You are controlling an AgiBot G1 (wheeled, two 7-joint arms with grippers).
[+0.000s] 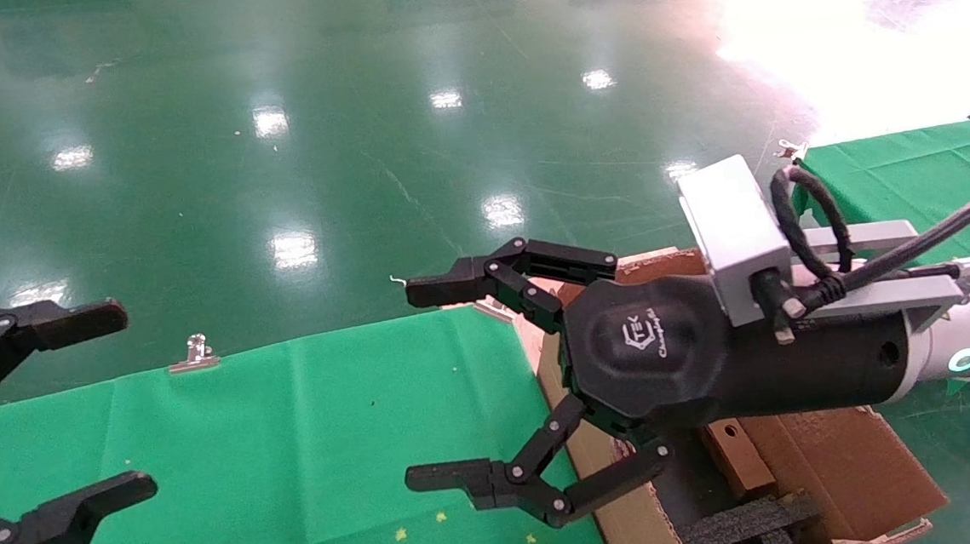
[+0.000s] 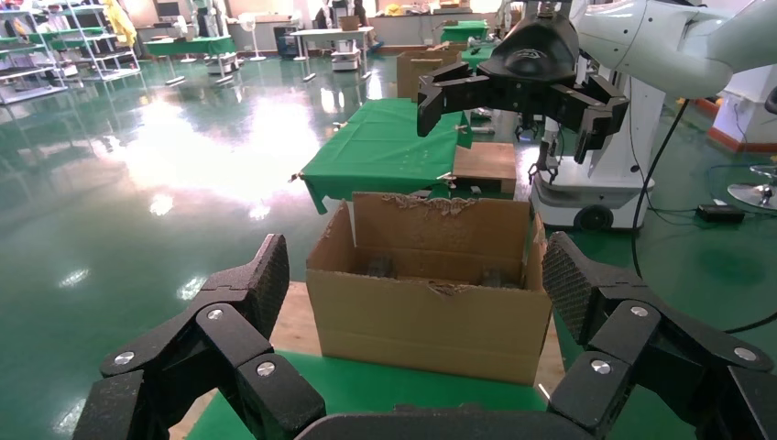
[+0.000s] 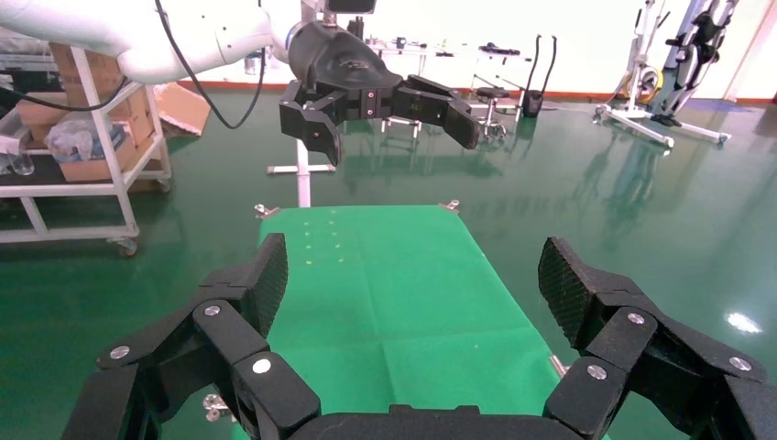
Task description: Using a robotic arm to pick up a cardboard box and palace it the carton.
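Observation:
The carton (image 1: 631, 526) stands open off the right end of the green table (image 1: 293, 456), with black foam (image 1: 750, 526) inside. A small brown cardboard box (image 1: 742, 463) with a round hole lies in it, partly hidden under my right arm. My right gripper (image 1: 416, 385) hovers over the carton's left wall, pointing left, open and empty. My left gripper (image 1: 131, 399) hangs open and empty over the table's left end. The left wrist view faces the carton (image 2: 431, 312) between the left gripper (image 2: 417, 280) fingers. In the right wrist view, the right gripper (image 3: 417, 275) is open above the bare green cloth (image 3: 394, 293).
A metal clip (image 1: 194, 354) pins the cloth at the table's far edge. A second green table (image 1: 913, 174) stands at the right. Shiny green floor (image 1: 357, 144) lies beyond both. The carton rests on a wooden board (image 2: 293, 325). A white robot base (image 2: 596, 183) stands behind it.

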